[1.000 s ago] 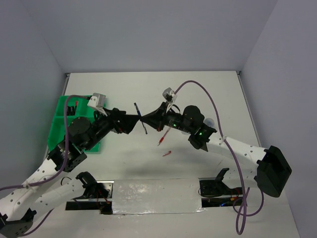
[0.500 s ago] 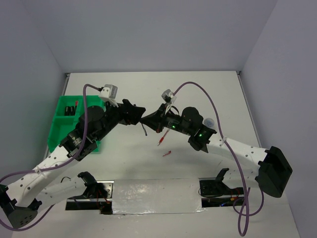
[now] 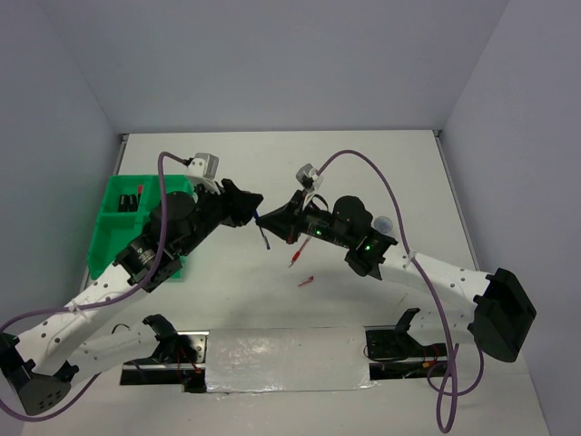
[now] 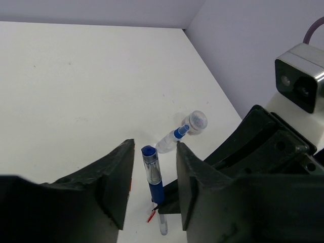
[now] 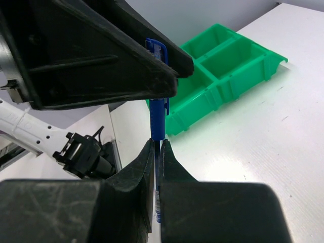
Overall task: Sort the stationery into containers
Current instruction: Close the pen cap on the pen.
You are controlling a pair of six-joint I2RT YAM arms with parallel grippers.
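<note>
My right gripper (image 5: 158, 144) is shut on the lower part of a thin blue pen (image 5: 157, 114) and holds it upright above the table. My left gripper (image 4: 154, 152) stands open around the pen's capped upper end (image 4: 151, 174), one finger on each side with a narrow gap to each. In the top view the two grippers meet at mid-table, left gripper (image 3: 253, 209) against right gripper (image 3: 270, 221), with the blue pen (image 3: 263, 234) between them. The green tray (image 3: 116, 227) lies at the left edge, seen too in the right wrist view as a green tray (image 5: 230, 76).
A thin red pen (image 3: 295, 257) and a small red piece (image 3: 306, 281) lie on the table under the right arm. A blue-capped clear bottle (image 4: 170, 141) and a translucent round roll (image 4: 196, 121) lie farther right. Small items sit in the tray's far compartment (image 3: 139, 197).
The left arm swung up and right to the pen, and its jaws have narrowed around the cap end. The right gripper stayed shut on the pen, barely moving.
</note>
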